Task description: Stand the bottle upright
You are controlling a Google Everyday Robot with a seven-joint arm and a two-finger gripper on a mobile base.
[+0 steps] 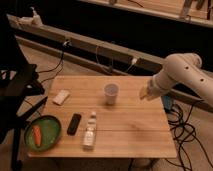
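In approach, we must carry our end effector (147,93), its state untellable, to the flat-lying bottle (90,131) well apart from it.

Light honey-brown, with faint lengthwise grain lines, on the rectangular wooden table (135,127). Clear-whitish on the small slim plastic bottle (90,132), with white cap and pale label. Matt black on the slim oblong remote (74,123). Bright green on the round plate (51,132), orange on the carrot-like piece (37,135) in it. Plain white on the wide plastic cup (111,93). Cream-white on the rounded robot arm (186,75) and on the pale gripper (146,93) over the table's right edge.
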